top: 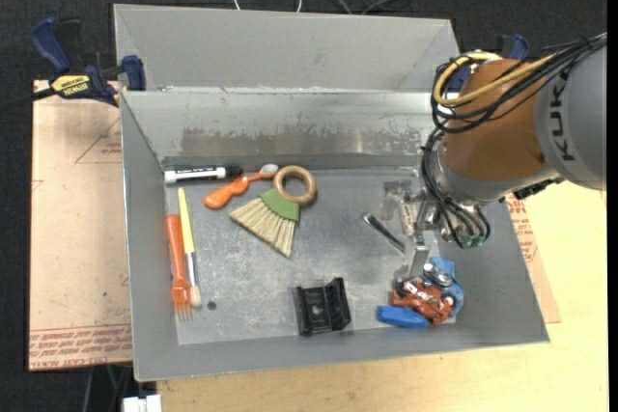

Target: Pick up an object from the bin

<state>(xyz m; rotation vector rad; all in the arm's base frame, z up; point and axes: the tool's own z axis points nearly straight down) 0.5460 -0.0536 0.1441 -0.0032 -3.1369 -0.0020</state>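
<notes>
The grey metal bin [290, 53] takes in the arm [579, 111] from the right, its grey casing lettered "KUK". Whether the claw [413, 241] is spread or pressed together cannot be told. Just below it in the view lies a blue-and-red toy cluster [425, 296]; whether they touch is unclear. A black block [322, 307] lies lower left and a small whisk broom [270, 217] further left.

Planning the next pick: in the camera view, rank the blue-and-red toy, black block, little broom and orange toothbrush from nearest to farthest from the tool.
1. The blue-and-red toy, front right, just below the tool.
2. The black block, front middle.
3. The little broom, middle, toward the back.
4. The orange toothbrush, just left of the little broom.
</notes>
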